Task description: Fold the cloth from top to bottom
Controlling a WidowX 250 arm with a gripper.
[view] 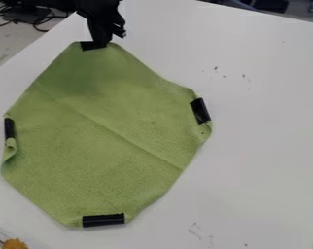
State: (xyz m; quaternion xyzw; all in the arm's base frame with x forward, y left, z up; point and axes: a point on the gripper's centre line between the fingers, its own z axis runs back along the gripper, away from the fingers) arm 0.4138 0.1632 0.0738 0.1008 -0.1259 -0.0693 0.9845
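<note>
**Gripper (102, 43) at the green cloth's (107, 131) top end**

The cloth lies spread on the white table (266, 136), its long axis running from the gripper toward the view's bottom. The black arm (99, 8) hangs from the top edge; how far open its gripper is, or whether it grips cloth, I cannot tell.

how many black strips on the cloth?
4 on the green cloth: top strip at the gripper, left-edge strip, right-edge strip, bottom strip. Any underneath would be hidden.
</note>
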